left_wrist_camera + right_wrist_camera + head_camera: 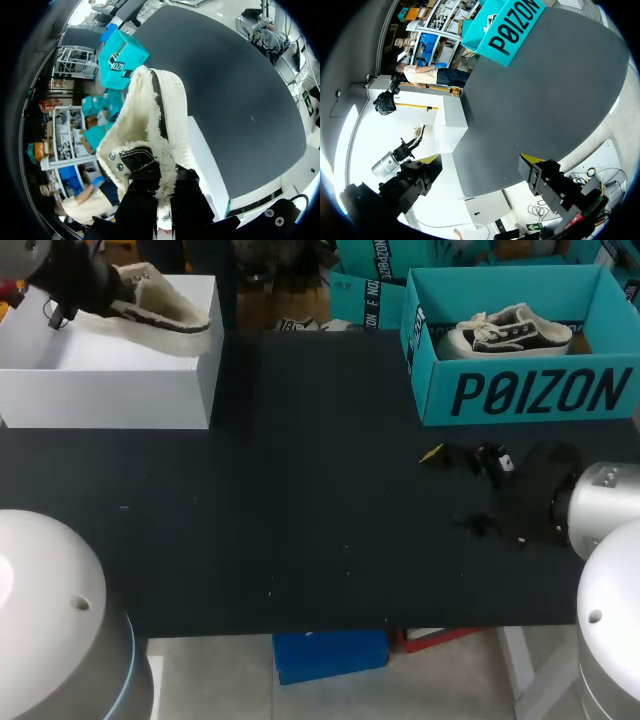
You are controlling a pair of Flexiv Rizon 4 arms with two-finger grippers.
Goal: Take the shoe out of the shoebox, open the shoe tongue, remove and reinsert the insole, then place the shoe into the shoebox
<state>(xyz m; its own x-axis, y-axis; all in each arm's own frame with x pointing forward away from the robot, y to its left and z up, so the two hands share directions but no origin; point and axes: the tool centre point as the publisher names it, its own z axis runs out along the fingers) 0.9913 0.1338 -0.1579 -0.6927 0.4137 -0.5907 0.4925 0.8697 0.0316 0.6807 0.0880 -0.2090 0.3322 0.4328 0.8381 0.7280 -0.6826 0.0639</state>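
A cream, fleece-lined shoe (160, 305) hangs over the open white shoebox (110, 390) at the table's far left. My left gripper (115, 292) is shut on the shoe's side by the eyelets. In the left wrist view the shoe (160, 115) stretches away from that gripper (160, 175), sole side toward the white shoebox (205, 160) below. My right gripper (455, 490) hovers well above the table's right side, open and holding nothing. Its own view shows the gripper (480, 167) with fingers spread wide over bare table, the white shoebox (452, 125) far ahead.
A teal shoebox (530, 390) stands at the far right with a black-and-white sneaker (510, 332) inside, just beyond my right gripper. The dark tabletop (300, 500) stretches between the two boxes.
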